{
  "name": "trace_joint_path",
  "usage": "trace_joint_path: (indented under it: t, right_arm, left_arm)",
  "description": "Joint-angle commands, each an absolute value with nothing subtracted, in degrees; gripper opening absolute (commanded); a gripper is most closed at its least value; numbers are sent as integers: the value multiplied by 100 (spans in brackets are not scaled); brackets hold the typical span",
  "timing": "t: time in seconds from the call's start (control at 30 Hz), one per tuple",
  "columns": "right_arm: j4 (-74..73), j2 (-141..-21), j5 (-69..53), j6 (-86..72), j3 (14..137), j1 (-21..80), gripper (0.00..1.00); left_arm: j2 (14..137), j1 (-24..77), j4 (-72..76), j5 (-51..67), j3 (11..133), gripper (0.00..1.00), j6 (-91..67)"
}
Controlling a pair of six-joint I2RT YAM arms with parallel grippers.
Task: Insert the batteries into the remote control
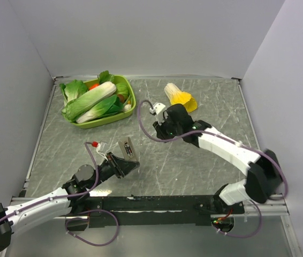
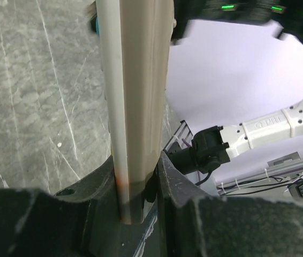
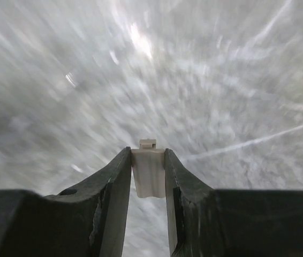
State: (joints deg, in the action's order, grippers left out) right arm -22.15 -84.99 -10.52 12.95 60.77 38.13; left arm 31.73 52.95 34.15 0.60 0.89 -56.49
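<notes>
— Two batteries: in the remote's open compartment. Remote control [image 1: 126,148] found, too: held upright above the desk [image 1: 194,171], toward its near-left part, plain beige side facing the left wrist camera.
— Held by what?
— Left gripper [image 1: 128,162], jaws pressed tight on the remote's lower end. Firm, by the look of it.
— And the right gripper [image 1: 157,132]?
— Raised over the middle of the desk, well apart from the remote, pinching a white tabbed piece [image 3: 148,172] between its fingers [image 3: 114,187]. Probably the battery cover; cannot say for sure.
— Risks from here?
— Several. Could drop or flick that little piece on release, gripped as it is by its edges alone. Could lose sight of it on the pale veined surface. Could tip the remote in the left jaws when pressing the cover on, with so long a bar clamped at one end only. Could also have a cell seated the wrong way round, with polarity marks too small to read.
— Containers?
— Just one: green tray [image 1: 103,121] at the far-left corner, holding toy leafy cabbages [image 1: 92,99] and an orange-red item [image 1: 93,86], partly hidden. To its right, loose by the far edge, yellow-and-white toy cabbage [image 1: 179,96]. No batteries visible in the tray.
</notes>
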Motion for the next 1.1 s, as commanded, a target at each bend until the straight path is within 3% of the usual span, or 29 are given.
trace_joint_path:
  t: [0.0,0.4,0.67,1.07]
  right_arm:
    - [-1108,-7288,-538,28,5898,4262,8]
    - [676,-5810,922,-1459,4975,5843,6]
    - [1713,-6143,2590,-1477,4843,6986,5]
    - [2188,-7154,3559,-1107,5308,7778,5]
  left_arm:
    - [3102,5300,3885,18,-334,2,-5282]
    - [3322,5309,4236,18,-395,1,-5414]
    - [3331,5309,4280,18,-448,1,-5563]
    - [3164,5309,4210,-255,-431,1,-5643]
